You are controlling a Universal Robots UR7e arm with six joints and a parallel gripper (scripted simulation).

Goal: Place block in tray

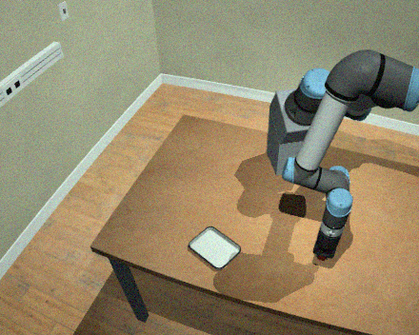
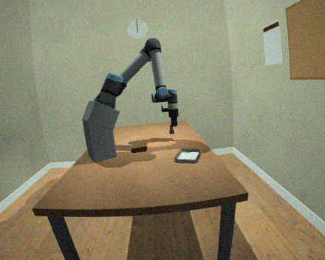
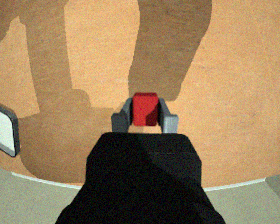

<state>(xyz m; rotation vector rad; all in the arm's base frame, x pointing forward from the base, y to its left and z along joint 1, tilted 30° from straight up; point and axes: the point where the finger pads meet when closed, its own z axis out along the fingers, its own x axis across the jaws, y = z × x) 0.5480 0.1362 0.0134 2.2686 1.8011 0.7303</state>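
Red block [image 3: 145,108] between tool [image 3: 145,120] fingers

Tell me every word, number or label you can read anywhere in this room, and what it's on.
None can be read.
Wall clock: a plain face with no numerals visible.
Paper sheet on the wall: blank apart from a dark top strip.
Cork board: bare.
Red block, white tray, gripper: no markings.
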